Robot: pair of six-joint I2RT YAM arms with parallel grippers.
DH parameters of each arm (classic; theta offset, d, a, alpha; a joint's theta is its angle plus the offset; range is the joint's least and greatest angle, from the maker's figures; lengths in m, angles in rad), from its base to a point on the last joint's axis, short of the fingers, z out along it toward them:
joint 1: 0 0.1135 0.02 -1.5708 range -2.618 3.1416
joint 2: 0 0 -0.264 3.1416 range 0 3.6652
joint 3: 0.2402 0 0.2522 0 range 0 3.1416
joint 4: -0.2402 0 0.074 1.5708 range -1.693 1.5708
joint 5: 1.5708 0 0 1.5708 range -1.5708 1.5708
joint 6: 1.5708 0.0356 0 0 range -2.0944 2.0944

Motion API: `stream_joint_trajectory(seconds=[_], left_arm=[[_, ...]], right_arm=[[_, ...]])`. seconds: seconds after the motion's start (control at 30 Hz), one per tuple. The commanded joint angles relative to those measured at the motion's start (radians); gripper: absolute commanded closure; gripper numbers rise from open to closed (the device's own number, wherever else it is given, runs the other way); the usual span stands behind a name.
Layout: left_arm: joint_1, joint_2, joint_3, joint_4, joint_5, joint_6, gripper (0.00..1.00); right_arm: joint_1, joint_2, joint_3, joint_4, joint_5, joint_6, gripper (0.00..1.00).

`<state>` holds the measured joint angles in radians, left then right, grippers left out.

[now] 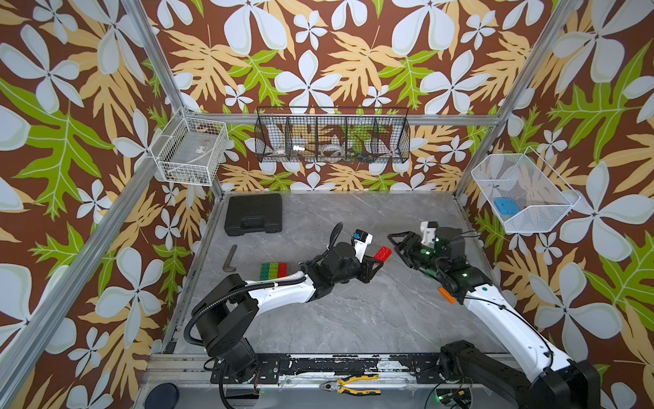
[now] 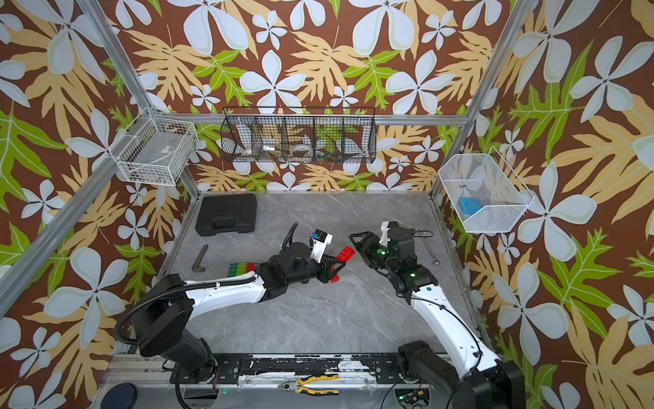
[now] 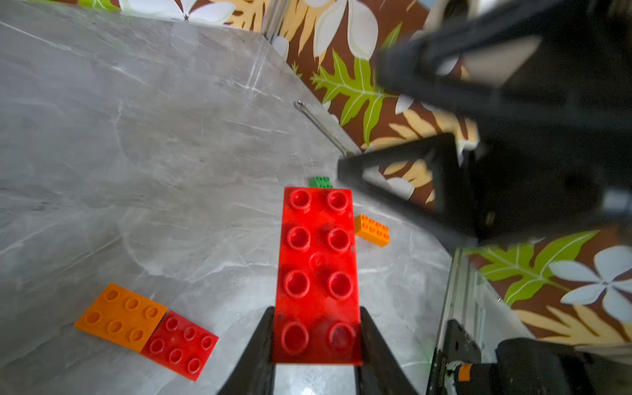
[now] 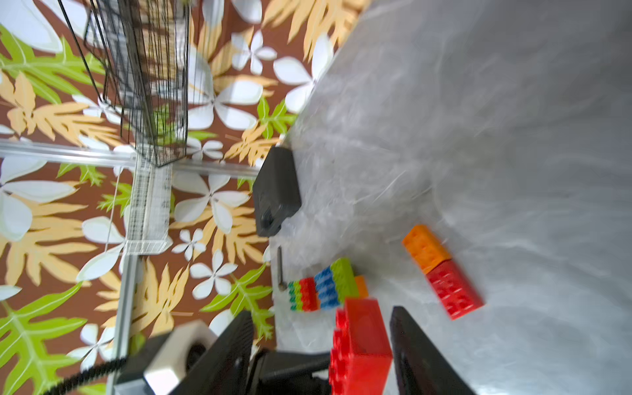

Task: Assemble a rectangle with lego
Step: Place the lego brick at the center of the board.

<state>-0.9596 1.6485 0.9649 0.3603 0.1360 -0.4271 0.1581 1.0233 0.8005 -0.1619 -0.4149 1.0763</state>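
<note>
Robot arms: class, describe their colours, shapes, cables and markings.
White shells, black joints on the left arm and right arm. The left pincer and right pincer are black, with triangular open-frame fingers. A ribbed black hose follows the left arm; green lights dot the right.

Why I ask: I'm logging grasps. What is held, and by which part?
The left gripper pinches the red 2x4 brick by its long sides at one end; the right gripper holds nothing, jaws open.

long studded plastic brick (image 3: 318, 273): red | second studded plastic brick (image 3: 121, 316): orange | stone-look tabletop (image 3: 154, 154): grey, white veins | papered wall (image 1: 318, 53): brown, white flowers, lime and tan leaves
</note>
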Motion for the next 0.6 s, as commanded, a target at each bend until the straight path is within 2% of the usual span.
stream_joint_trajectory(seconds=[0.0,0.1,0.17,0.33,0.43,0.57], left_arm=[[-0.074,0.07,0.059,-0.116,-0.047,0.17,1.0],[-0.137,0.176,0.126,-0.164,-0.094,0.24,1.0],[-0.156,0.234,0.158,-0.17,-0.121,0.27,1.0],[-0.167,0.336,0.225,-0.187,-0.153,0.304,0.98],[-0.18,0.374,0.231,-0.188,-0.155,0.323,0.93],[-0.183,0.414,0.226,-0.201,-0.178,0.337,0.82]], right_arm=[[-0.155,0.016,0.039,-0.307,0.038,-0.333,0.39],[-0.264,0.046,0.018,-0.405,0.109,-0.496,0.45],[-0.284,0.057,-0.01,-0.415,0.128,-0.541,0.47],[-0.283,0.076,-0.092,-0.36,0.05,-0.537,0.53],[-0.283,0.103,-0.108,-0.362,0.026,-0.554,0.55],[-0.283,0.1,-0.108,-0.353,0.027,-0.558,0.55]])
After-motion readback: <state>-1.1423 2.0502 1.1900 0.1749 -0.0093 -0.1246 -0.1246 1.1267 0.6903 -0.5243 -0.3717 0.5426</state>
